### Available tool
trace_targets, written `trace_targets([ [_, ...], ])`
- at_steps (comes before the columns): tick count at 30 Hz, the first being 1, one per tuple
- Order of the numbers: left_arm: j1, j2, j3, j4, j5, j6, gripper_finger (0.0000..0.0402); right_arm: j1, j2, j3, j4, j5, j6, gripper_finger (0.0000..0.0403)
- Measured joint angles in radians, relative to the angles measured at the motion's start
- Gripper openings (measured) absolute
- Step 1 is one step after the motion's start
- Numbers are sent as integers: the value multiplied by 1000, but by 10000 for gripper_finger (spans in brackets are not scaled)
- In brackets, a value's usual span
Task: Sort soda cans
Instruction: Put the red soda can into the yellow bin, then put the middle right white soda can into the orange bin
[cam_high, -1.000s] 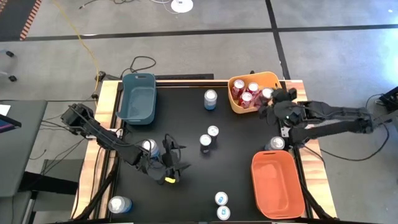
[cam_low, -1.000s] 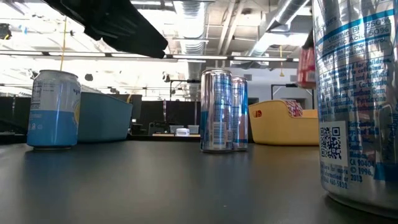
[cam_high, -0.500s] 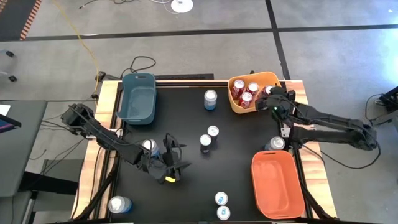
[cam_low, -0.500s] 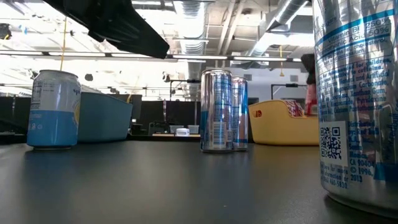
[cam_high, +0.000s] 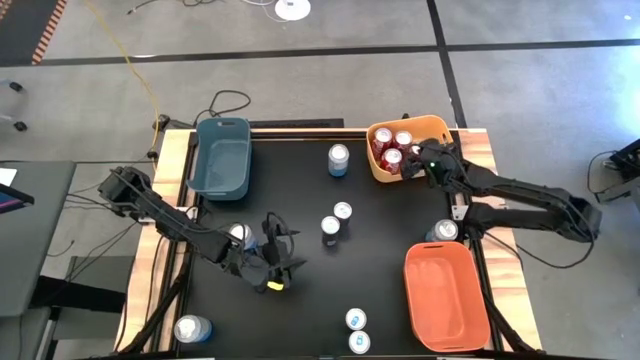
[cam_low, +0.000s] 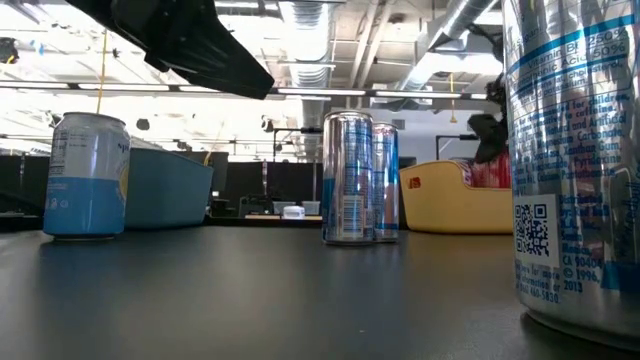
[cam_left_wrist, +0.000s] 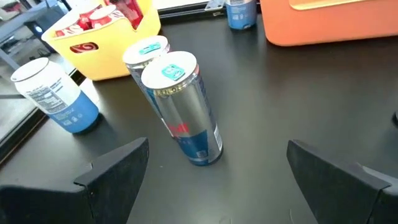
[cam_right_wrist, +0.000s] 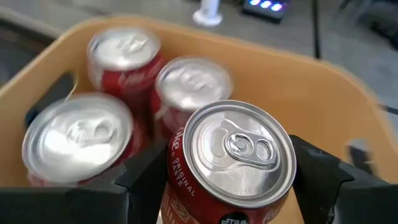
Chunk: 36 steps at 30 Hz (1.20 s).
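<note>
Overhead, the right gripper (cam_high: 425, 165) reaches into the yellow bin (cam_high: 440, 127) at the table's far right corner, though its load is hidden from this angle. Its wrist camera settles that: the two fingers (cam_right_wrist: 140, 180) are clamped on an upright red can (cam_right_wrist: 230, 165), with three more red cans (cam_right_wrist: 127, 53) standing in the bin beneath and beyond it. The left gripper (cam_high: 277, 262) hovers low over the black table (cam_high: 380, 250), jaws spread wide and empty. Its wrist view shows two slim silver cans (cam_left_wrist: 183, 106) touching each other straight ahead, a blue can (cam_left_wrist: 56, 96) off to one side, and the orange bin (cam_left_wrist: 329, 22) beyond.
</note>
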Motion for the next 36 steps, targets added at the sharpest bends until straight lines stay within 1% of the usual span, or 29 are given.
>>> trace_targets([
  [2,0,0,0,-14,0,-18,377,1,32,0,8,-45,-34,286],
  [10,-3,0,0,-30,0,-74,377,1,134,3,78,-44,-52,289],
  [14,-9,0,0,-30,0,-77,377,1,148,3,101,-45,-56,309],
  [18,-10,0,0,-33,0,-86,377,1,143,3,98,-48,-53,345],
  [22,-10,0,0,-50,0,-102,377,9,116,2,89,-58,-53,377],
  [25,-10,0,0,-54,0,-110,377,29,77,1,72,-62,-53,390],
  [30,-10,0,0,-54,0,-119,377,77,-18,0,67,-63,-31,389],
  [36,-10,0,0,-54,0,-146,377,133,-165,0,43,-58,3,378],
])
